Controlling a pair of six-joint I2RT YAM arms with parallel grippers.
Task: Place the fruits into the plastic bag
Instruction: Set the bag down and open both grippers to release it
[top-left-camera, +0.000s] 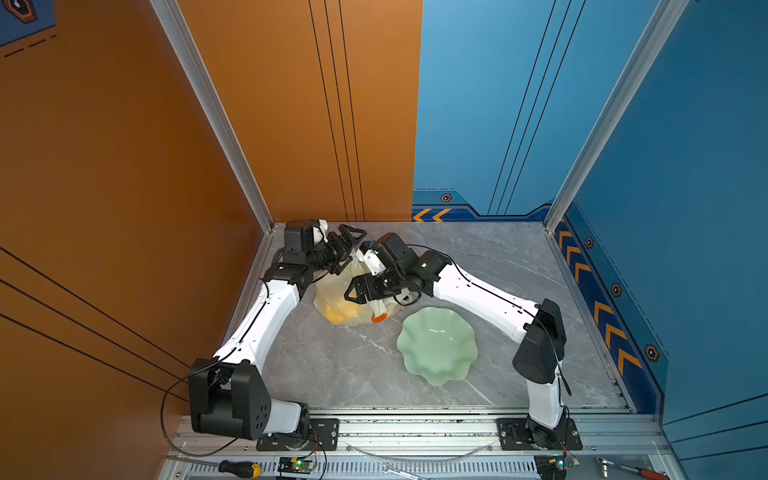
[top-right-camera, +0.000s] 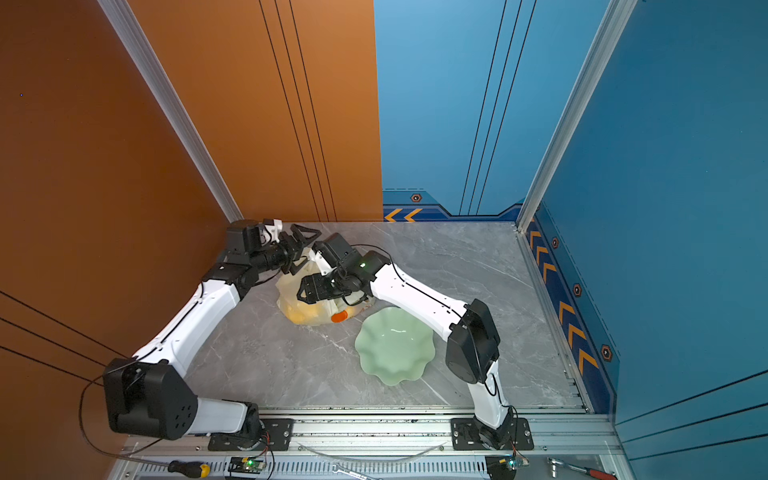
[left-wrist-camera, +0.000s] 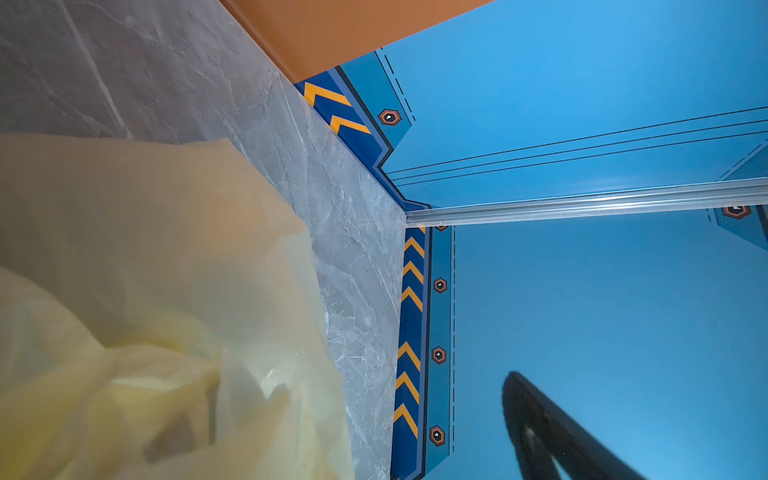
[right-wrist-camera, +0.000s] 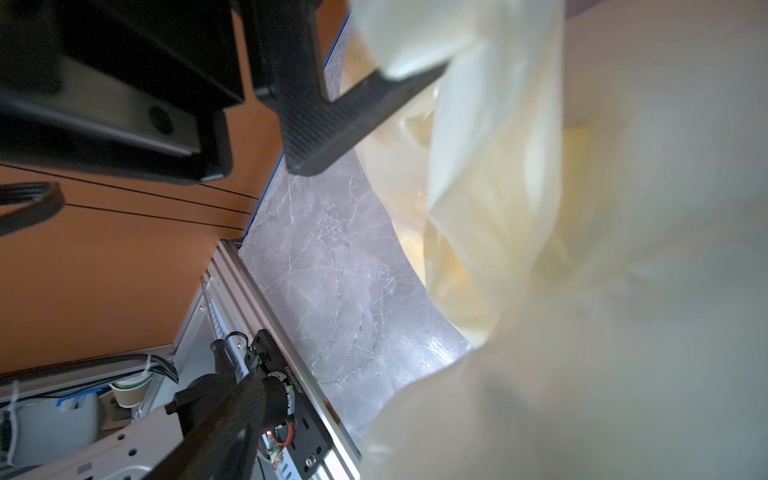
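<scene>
2 wide-spread grippers (top-left-camera: 348, 251) (top-left-camera: 351, 289) at plastic bag (top-left-camera: 332, 301)

plastic bag (top-left-camera: 332, 296): translucent cream-white | fruits (top-left-camera: 338, 316) inside: yellow, orange showing through | dish (top-left-camera: 436, 351): plain pale green | worktop (top-left-camera: 332, 365): grey marble, white veins | blue wall (top-left-camera: 478, 104): thin black lines | chevrons (top-left-camera: 432, 215): yellow on navy

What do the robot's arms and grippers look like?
The left arm and right arm have white link shells, black joint housings and thin black cables. The left gripper and right gripper are black with triangular open-frame fingers.
</scene>
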